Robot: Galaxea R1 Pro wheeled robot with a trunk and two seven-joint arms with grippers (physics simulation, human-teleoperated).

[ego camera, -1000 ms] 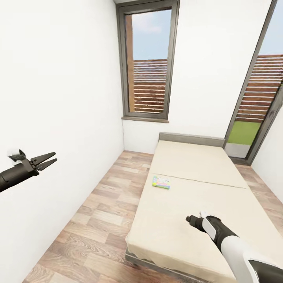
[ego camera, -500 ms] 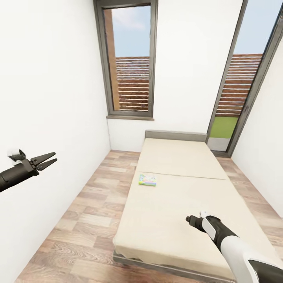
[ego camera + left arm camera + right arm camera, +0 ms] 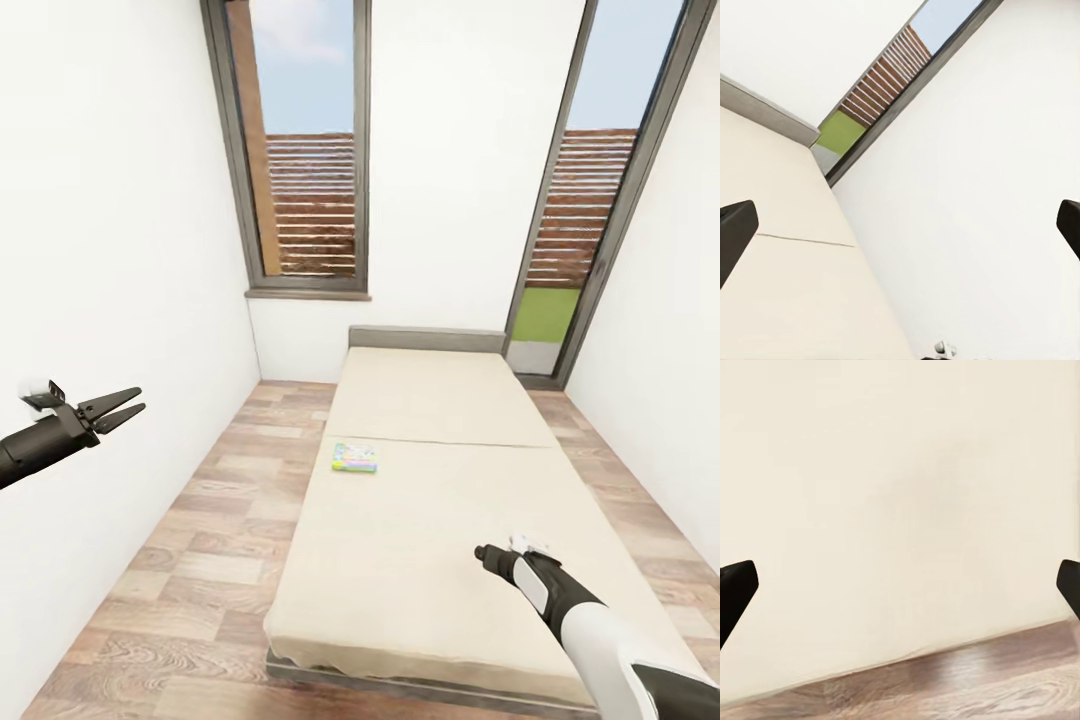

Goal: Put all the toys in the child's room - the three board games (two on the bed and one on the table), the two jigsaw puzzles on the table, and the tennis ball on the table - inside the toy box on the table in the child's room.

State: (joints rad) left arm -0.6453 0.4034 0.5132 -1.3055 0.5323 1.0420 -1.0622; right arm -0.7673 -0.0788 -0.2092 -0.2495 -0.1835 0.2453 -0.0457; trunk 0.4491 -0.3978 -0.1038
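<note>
**Jaws spread, both empty**

Jaws of the left gripper [image 3: 128,403] and right gripper [image 3: 484,553] stand wide, holding nothing. Since earlier, the view has swung to the right. Ahead of the right jaws, the blue board game [image 3: 355,457] lies on the bed [image 3: 440,400].
</note>
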